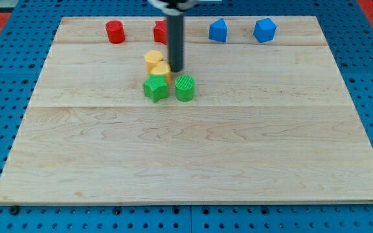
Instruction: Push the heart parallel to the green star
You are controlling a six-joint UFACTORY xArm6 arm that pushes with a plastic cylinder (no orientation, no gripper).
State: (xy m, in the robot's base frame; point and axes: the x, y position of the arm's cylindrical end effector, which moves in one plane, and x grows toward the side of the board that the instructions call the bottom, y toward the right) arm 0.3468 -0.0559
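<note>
Eight small blocks sit on the wooden bench (193, 155), no containers anywhere. No pincer here: my tip (175, 70) rests touching the right of the yellow heart (160, 70), which is wedged between a yellow block (152, 59) and the green star (155, 88). It looks light, rigid, slippery; shove its flat side
</note>
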